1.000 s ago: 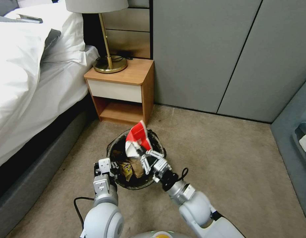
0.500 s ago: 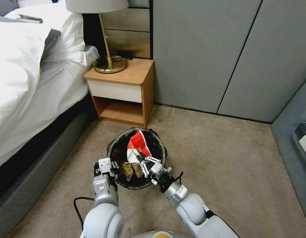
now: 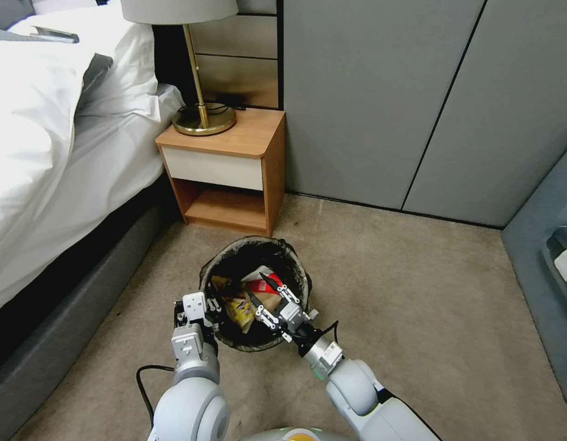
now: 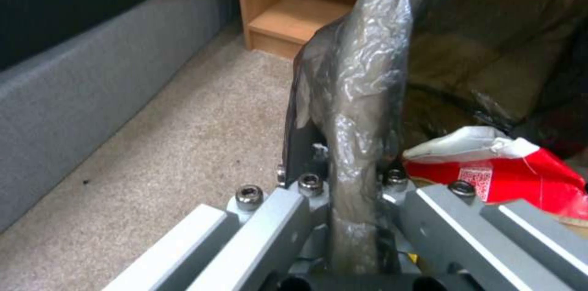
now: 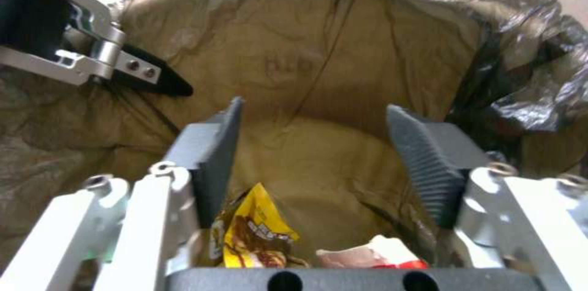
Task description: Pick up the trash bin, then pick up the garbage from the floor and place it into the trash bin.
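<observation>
While the bed (image 3: 56, 153) is lying along the far left of the trash bin (image 3: 254, 245), the left gripper (image 3: 200, 309) is sitting at the bin's near-left rim, its fingers pressed together on the liner-wrapped edge; the left wrist view is showing the plastic-covered rim (image 4: 361, 98) running up between the two fingers. Behind the bin, the nightstand (image 3: 228, 168) is standing against the wall with a lamp (image 3: 200, 92) on top. The bin itself is being held off the carpet (image 3: 418, 294) by the left gripper, its mouth tipped toward the robot. Inside it, a yellow wrapper (image 3: 240, 309) is lying toward the left side, and a red-and-white packet (image 3: 262, 283) is resting just right of that, its long axis running roughly across the bin toward the right rim. At the bin's near-right edge, the right gripper (image 3: 268, 303) is reaching down into the mouth, its fingers (image 5: 422, 162) spread apart and holding nothing, with the yellow wrapper (image 5: 257, 231) and packet (image 5: 374, 254) lying below them.
</observation>
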Controlling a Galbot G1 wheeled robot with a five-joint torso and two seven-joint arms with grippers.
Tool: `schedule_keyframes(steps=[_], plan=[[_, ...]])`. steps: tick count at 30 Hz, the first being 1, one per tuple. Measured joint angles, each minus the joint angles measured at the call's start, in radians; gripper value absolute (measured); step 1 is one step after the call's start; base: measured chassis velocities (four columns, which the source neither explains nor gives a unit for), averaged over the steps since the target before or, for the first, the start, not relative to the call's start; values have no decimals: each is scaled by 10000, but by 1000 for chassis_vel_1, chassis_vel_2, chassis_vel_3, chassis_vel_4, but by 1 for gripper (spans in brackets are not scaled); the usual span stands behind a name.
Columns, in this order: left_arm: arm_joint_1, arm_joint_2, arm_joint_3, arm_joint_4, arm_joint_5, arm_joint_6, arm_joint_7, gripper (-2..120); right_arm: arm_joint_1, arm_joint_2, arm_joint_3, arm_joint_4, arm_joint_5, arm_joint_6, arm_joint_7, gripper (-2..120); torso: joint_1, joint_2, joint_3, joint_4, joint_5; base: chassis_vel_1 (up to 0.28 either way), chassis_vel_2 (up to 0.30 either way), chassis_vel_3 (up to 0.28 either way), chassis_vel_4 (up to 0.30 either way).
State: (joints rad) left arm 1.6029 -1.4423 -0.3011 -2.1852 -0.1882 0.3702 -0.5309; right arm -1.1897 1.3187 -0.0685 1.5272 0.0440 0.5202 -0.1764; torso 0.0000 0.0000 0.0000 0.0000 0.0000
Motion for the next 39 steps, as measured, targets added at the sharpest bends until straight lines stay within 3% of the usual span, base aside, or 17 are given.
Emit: schedule_keyframes(steps=[1,3,5,9,12,17,19,20,23,25,31,39], plan=[[0,0,0,0,0,0,0,0,0,0,0,0,0,0,0,57,0,0,0,0,0,0,0,0,0],[-13,-3,25,-27,-7,11,0,0,-34,-45,-14,105,5,-47,0,72,0,0,0,0,0,0,0,0,0],[-23,-3,25,-27,-12,15,0,0,-46,-49,-13,134,5,-55,1,76,-1,0,0,0,0,0,0,0,0],[-47,-10,26,-27,-21,21,-1,0,-104,-63,-14,226,7,-69,0,95,0,0,0,0,0,0,0,0,0],[-60,-12,7,-15,-31,22,1,0,-165,-87,-12,441,-4,-55,0,99,0,0,0,0,0,0,0,0,0],[-90,-12,-108,168,-33,22,-5,0,-444,-153,167,1634,-99,-27,107,100,0,0,0,1,0,0,0,0,0],[-138,-10,-165,290,-33,14,-4,0,-825,-157,588,3050,-256,-69,320,100,-1,0,0,1,0,0,0,0,0],[-138,-10,-165,290,-33,14,-4,0,-825,-157,588,3050,-256,-69,320,100,-1,0,0,1,0,0,0,0,0],[-206,4,-226,397,-33,9,-4,0,-1145,-107,996,4028,-445,-215,796,100,0,0,0,0,-1,0,0,0,0],[-279,45,-307,480,-40,4,-8,0,-1698,-37,1637,5238,-696,-472,1642,100,0,0,0,-1,-1,0,0,0,0],[-364,157,-516,543,-220,-1,-46,0,-2814,72,2705,6026,-969,-585,2518,100,0,0,-1,0,1,0,0,0,0],[-359,232,-682,440,-378,-3,-106,0,-3917,303,3608,6034,-962,-83,2788,100,0,0,0,-1,0,0,0,0,0]])
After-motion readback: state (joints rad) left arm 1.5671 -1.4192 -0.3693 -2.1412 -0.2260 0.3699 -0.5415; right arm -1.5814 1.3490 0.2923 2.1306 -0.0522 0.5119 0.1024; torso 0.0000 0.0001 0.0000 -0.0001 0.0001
